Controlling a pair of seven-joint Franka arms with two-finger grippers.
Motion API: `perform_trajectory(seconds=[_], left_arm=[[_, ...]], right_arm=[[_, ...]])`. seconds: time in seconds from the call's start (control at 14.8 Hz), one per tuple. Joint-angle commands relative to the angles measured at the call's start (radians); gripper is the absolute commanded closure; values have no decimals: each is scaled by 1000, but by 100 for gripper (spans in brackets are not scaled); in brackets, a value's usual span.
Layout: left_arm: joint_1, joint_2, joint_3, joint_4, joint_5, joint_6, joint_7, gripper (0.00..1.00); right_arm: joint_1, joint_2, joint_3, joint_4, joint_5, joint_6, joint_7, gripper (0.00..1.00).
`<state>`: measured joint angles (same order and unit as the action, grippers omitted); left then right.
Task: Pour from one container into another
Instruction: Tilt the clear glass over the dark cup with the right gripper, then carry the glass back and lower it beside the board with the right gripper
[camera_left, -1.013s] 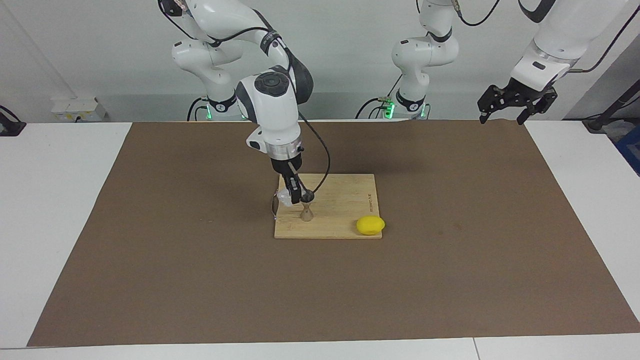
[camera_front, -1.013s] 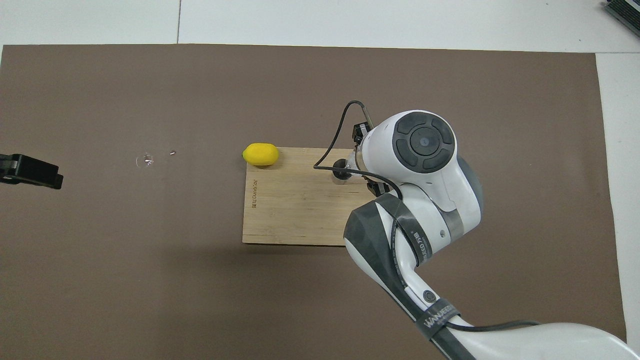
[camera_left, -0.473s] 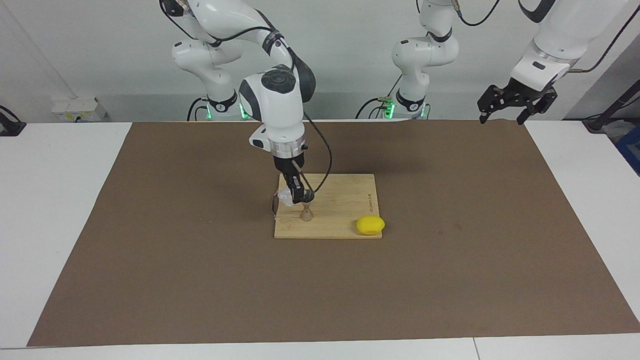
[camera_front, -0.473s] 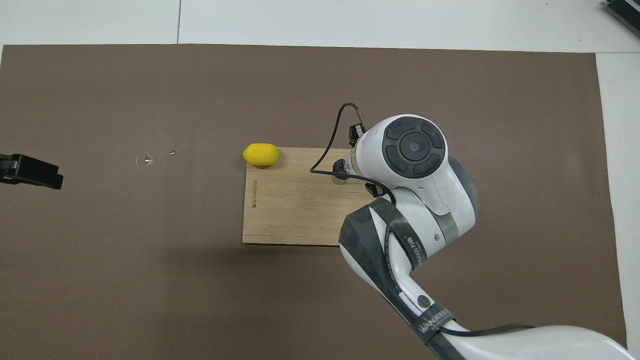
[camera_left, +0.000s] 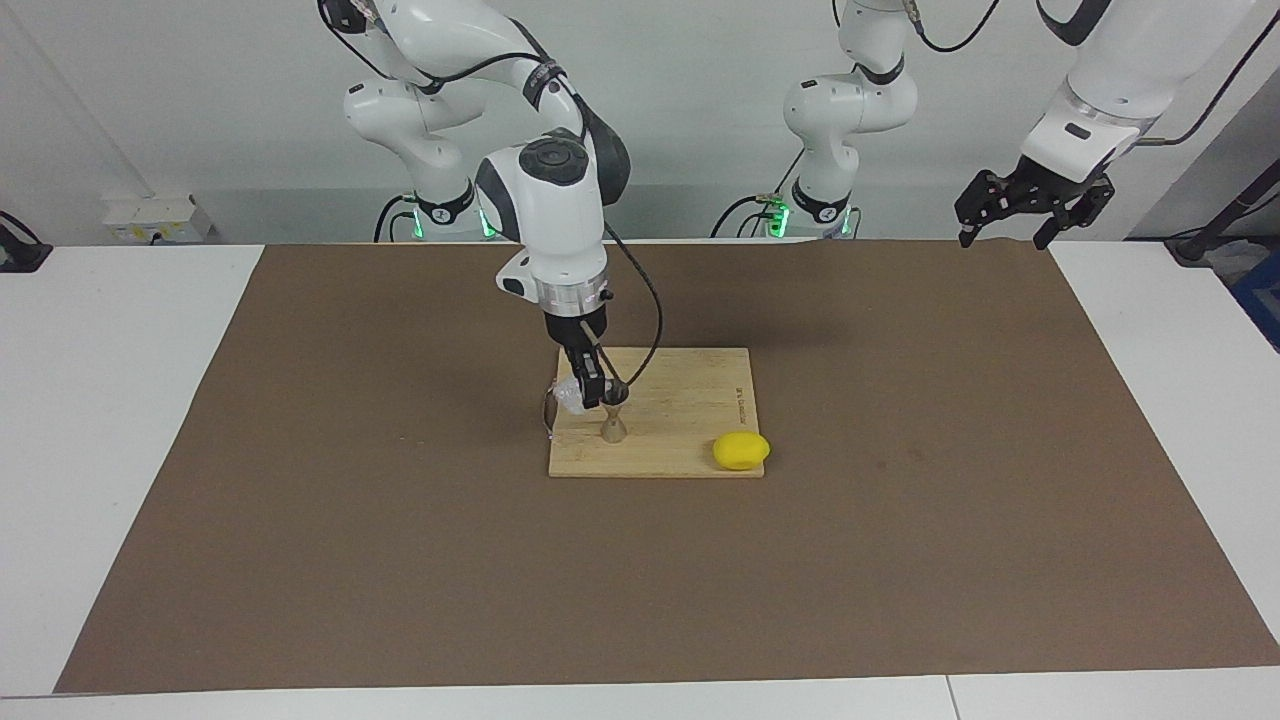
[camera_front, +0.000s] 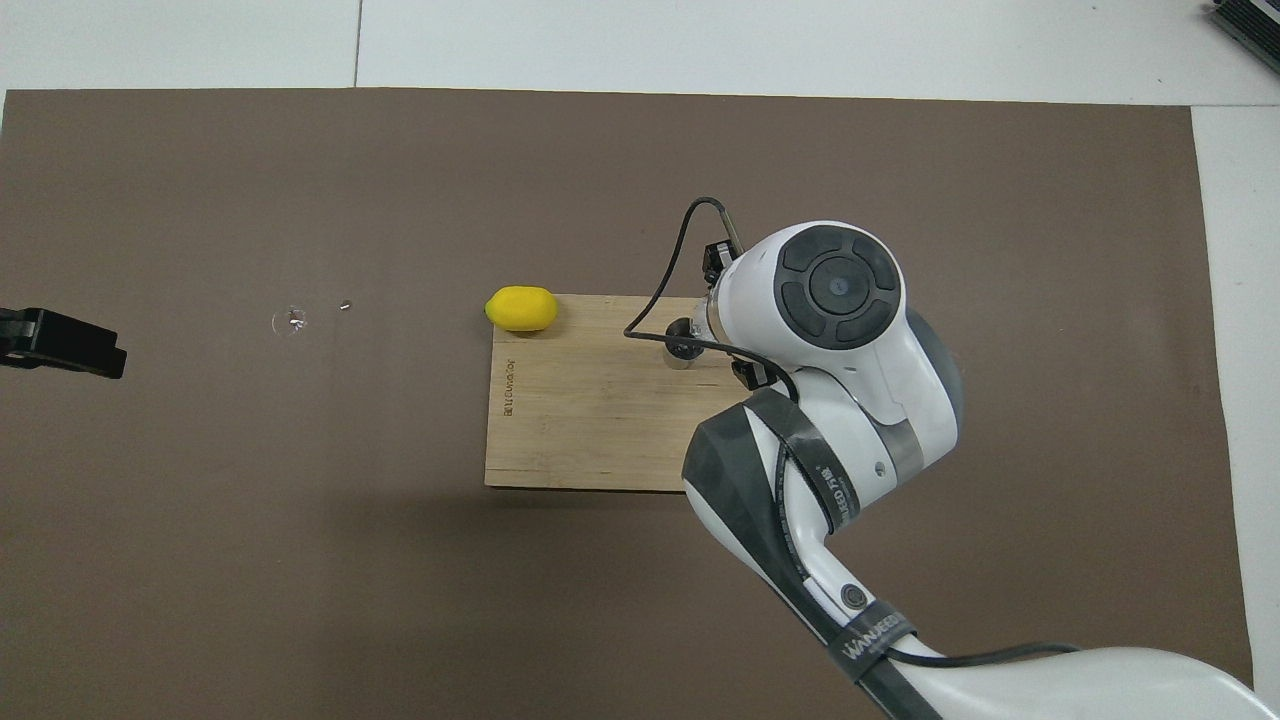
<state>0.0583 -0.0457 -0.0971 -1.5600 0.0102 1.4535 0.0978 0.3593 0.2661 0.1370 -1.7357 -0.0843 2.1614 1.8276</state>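
A small grey hourglass jigger (camera_left: 613, 424) stands upright on the wooden board (camera_left: 690, 415), toward the right arm's end of it. My right gripper (camera_left: 590, 392) is shut on the small clear glass cup (camera_left: 571, 396) and holds it tilted just above the board, right beside the jigger's top. In the overhead view the right arm's wrist covers the cup, and only the jigger's rim (camera_front: 683, 345) shows. My left gripper (camera_left: 1003, 236) waits open and empty, raised above the mat's edge at the left arm's end, also in the overhead view (camera_front: 62, 343).
A yellow lemon (camera_left: 741, 450) (camera_front: 521, 308) lies at the board's (camera_front: 580, 420) corner farther from the robots, toward the left arm's end. A brown mat (camera_left: 900, 560) covers the table. Small shiny specks (camera_front: 290, 320) lie on the mat between the lemon and the left gripper.
The right arm's wrist has shifted slightly over the board while the cup stays beside the jigger's top. The left arm has not moved.
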Motion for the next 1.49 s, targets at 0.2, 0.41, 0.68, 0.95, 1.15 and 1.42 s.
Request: perform_trajectory(seconds=[0.2, 0.41, 0.68, 0.95, 1.15, 1.42], left_arm=[[-3, -22, -3, -20, -12, 11, 0, 0], [8, -23, 0, -35, -13, 71, -4, 0], [8, -25, 0, -35, -13, 80, -3, 0], [8, -23, 5, -31, -22, 79, -1, 0], [8, -22, 8, -25, -64, 61, 3, 0], [8, -25, 8, -34, -67, 59, 3, 0]], right_arm=[[-22, 18, 7, 27, 89, 0, 22, 100], [-63, 18, 7, 25, 152, 0, 16, 100], [-89, 19, 7, 19, 237, 3, 6, 100], [-150, 12, 7, -19, 380, 18, -77, 100], [-227, -8, 7, -94, 549, 18, -230, 100], [-333, -27, 7, -209, 722, 18, -474, 100]])
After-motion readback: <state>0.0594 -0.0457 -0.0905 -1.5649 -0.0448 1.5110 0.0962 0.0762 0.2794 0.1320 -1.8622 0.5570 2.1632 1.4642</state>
